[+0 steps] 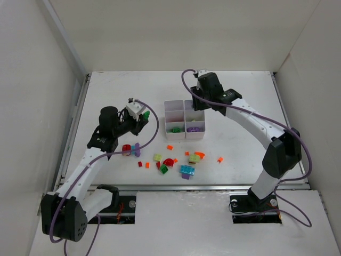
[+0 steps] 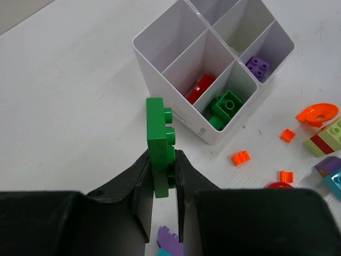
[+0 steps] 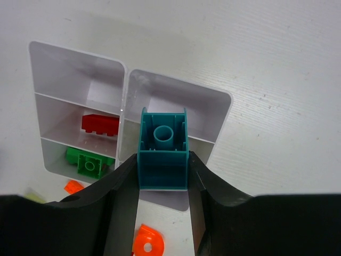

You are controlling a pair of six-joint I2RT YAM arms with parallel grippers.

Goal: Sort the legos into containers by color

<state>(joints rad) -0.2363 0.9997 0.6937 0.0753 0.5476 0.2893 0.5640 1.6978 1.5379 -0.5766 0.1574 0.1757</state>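
Between the clenched jaws of the left pincer (image 2: 161, 158), a green plate (image 2: 158, 125), on edge, studs to the right.
Ahead and right of it, white tray (image 2: 187, 118) of six compartments, a red brick (image 2: 200, 88), a green brick (image 2: 226, 106) and a purple brick (image 2: 258, 66) each in its own; loose orange bits (image 2: 241, 157) farther right. Right pincer (image 3: 162, 162) grasping a teal brick (image 3: 162, 144), hollow underside showing, over the tray.
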